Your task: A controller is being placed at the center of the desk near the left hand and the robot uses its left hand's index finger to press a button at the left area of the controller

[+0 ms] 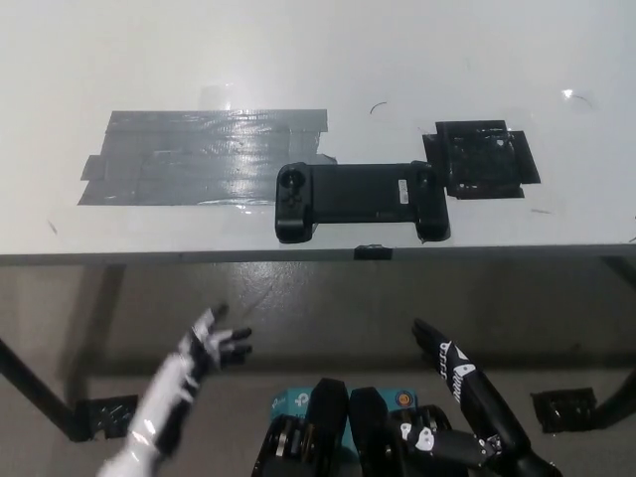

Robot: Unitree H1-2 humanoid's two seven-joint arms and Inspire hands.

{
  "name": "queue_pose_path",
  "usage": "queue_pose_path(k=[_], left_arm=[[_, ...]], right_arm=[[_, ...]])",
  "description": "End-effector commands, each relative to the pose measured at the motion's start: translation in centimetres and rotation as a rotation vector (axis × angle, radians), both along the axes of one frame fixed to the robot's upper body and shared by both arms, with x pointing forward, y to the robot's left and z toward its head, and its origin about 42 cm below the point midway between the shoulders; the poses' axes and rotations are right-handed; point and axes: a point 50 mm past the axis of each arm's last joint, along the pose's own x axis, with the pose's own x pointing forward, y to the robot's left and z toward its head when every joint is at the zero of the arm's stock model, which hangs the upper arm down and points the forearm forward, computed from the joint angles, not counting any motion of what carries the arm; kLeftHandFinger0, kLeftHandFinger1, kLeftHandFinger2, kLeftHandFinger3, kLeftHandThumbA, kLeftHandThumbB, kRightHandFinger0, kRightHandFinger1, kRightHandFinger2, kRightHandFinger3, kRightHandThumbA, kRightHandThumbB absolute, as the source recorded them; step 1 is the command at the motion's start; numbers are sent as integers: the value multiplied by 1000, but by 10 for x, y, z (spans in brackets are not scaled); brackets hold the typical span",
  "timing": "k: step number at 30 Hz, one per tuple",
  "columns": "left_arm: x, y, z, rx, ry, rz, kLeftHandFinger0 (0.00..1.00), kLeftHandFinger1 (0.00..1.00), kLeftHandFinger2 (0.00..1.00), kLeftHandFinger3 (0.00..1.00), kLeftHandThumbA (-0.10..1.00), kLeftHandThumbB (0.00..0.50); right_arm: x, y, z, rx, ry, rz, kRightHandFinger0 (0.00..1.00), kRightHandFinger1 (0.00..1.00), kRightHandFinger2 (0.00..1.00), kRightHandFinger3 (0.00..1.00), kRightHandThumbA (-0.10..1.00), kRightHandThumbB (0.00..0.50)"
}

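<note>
Controller (358, 201) black. Counter (298, 60) white, glossy. Large tape patch (189, 157) grey; smaller tape patch (481, 159) black. Left robot hand (211, 347) white; right robot hand (445, 360) black, white markings.

Desk (298, 60) top was smooth, pale, slightly glossy, with glare spots. Controller (360, 200) looked like matt black plastic. Left of the controller, a big patch of grey tape (189, 159) was shiny and wrinkled. Right of the controller, black tape patch (481, 159) was glossy too. Left hand (204, 355) looked like glossy white and black plastic.
</note>
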Motion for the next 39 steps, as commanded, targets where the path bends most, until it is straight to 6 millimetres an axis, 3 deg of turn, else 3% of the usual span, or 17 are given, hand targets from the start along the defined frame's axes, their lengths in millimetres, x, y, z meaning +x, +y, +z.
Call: queue_pose_path(k=[1,2,3,5,6,7,8,11,14,15,19,25,29,32,39], left_arm=[[35,20,63,-68,91,-223,0,0,13,1000,1000,362],[49,25,80,-100,142,-298,16,32,76,1000,1000,382],[61,30,95,-124,191,-361,99,68,155,1000,1000,389],[73,35,106,-145,238,-420,156,77,204,1000,1000,388],[86,39,120,-157,287,-471,110,27,163,1000,1000,380],[100,41,130,-149,335,-499,8,1,120,1000,1000,405],[109,42,136,-140,355,-515,0,0,105,1000,1000,408],[140,42,152,-104,415,-569,0,4,289,1000,1000,402],[163,35,164,-27,467,-607,0,0,387,1000,1000,390],[168,33,167,-11,479,-618,0,0,385,1000,1000,389],[190,25,172,96,544,-628,0,0,207,1000,1000,388],[210,14,181,264,602,-620,0,0,189,1000,1000,419],[216,11,185,322,614,-595,0,15,402,1000,1000,425],[219,8,185,353,628,-587,0,119,514,1000,1000,418],[223,7,182,372,670,-581,0,65,448,1000,1000,432]], right_arm=[[6,3,16,4,-80,27,1000,1000,1000,1000,853,227],[7,3,17,1,-81,25,1000,1000,1000,1000,855,230],[7,3,17,0,-84,25,1000,1000,1000,1000,859,228],[8,4,17,1,-85,26,1000,1000,1000,1000,860,227],[9,5,18,4,-86,27,1000,1000,1000,1000,858,218],[9,5,18,8,-83,27,1000,1000,1000,1000,856,216],[9,5,18,6,-84,27,1000,1000,1000,1000,849,206],[9,4,19,2,-89,28,1000,1000,1000,1000,839,198],[9,5,19,3,-90,29,1000,1000,1000,1000,844,210],[10,4,19,1,-91,30,1000,1000,1000,1000,844,210],[11,5,21,-4,-95,35,1000,1000,1000,1000,823,187],[12,4,24,-7,-101,35,1000,1000,1000,1000,796,193],[13,4,25,-11,-103,35,1000,1000,1000,1000,791,193],[13,4,25,-15,-104,39,1000,1000,1000,1000,787,192],[14,4,27,-21,-107,42,1000,1000,1000,1000,786,192]])
